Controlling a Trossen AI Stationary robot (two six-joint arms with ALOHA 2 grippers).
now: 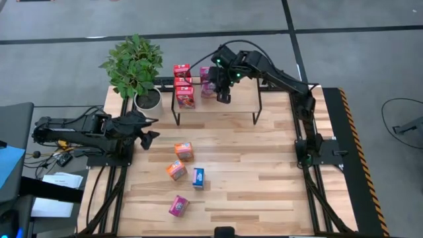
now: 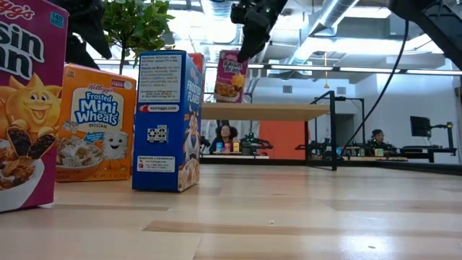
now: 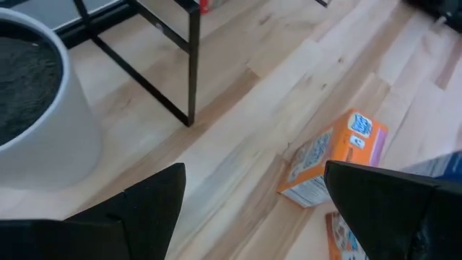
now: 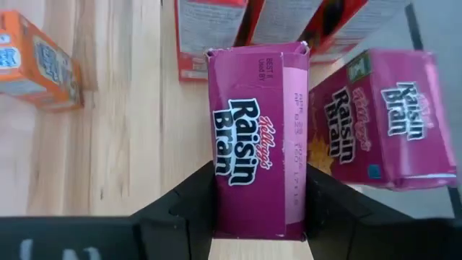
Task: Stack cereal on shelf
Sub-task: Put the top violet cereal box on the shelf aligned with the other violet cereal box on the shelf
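**Raisin Bran box at the shelf, right jaws pinching it**

Here the right gripper hangs over the shelf at about twelve o'clock on the table, its two fingers pressed against the narrow sides of a magenta Raisin Bran box. The wrist view shows that box between the fingers, with a second magenta box just beside it and three red boxes beyond, at the shelf's ten o'clock end. In the low view the carried box sits high, right at the level of the shelf board; whether its base is touching the wood I cannot tell.

The left gripper waits near nine o'clock beside the potted plant, jaws spread wide and empty.

Four boxes lie loose on the table toward six o'clock: two orange boxes, a blue box and another magenta one.

The step in hand looks like placing. The next move, as I judge it, calls for settling the box squarely beside its neighbour, easing the fingers apart and lifting clear without nudging the row.
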